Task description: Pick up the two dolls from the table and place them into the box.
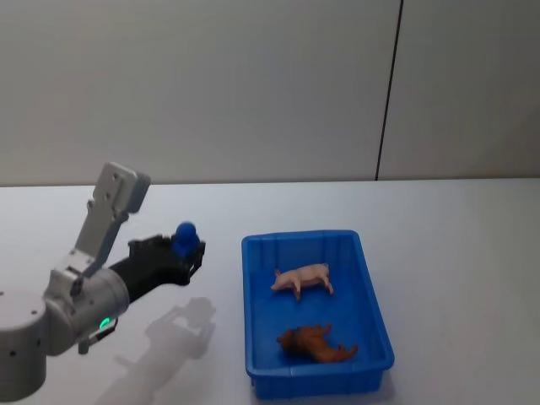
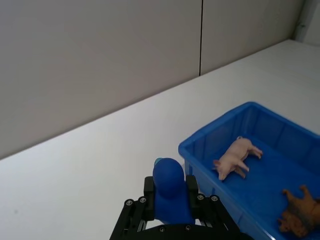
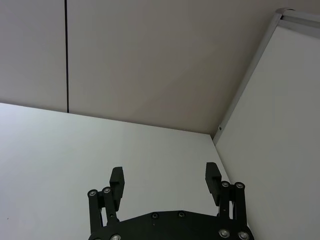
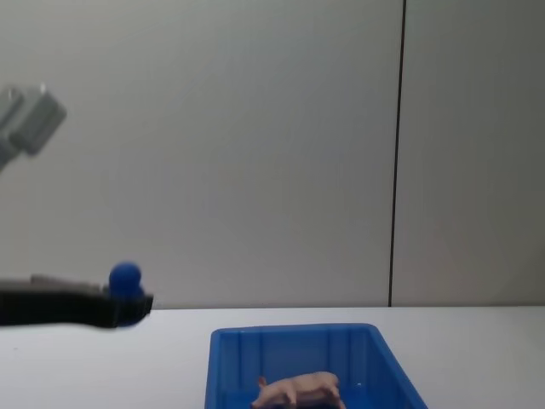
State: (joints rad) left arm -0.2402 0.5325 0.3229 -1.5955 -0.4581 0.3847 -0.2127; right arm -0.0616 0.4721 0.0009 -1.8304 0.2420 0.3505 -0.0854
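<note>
A: Pig [image 1: 302, 278] and brown doll [image 1: 317, 343] lie in the blue box [image 1: 366, 268] already.

B: Left gripper [image 1: 187, 251], raised beside the box, squeezes a blue toy [image 1: 185, 235]. I think it drops that in next. Right gripper [image 3: 165, 179] is spread wide.

Brown doll [image 2: 301, 212] cut off at edge

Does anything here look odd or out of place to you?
Yes: the box already holds a pink pig and a brown animal, both toppled, yet the left gripper grips a blue figure above the table.
</note>
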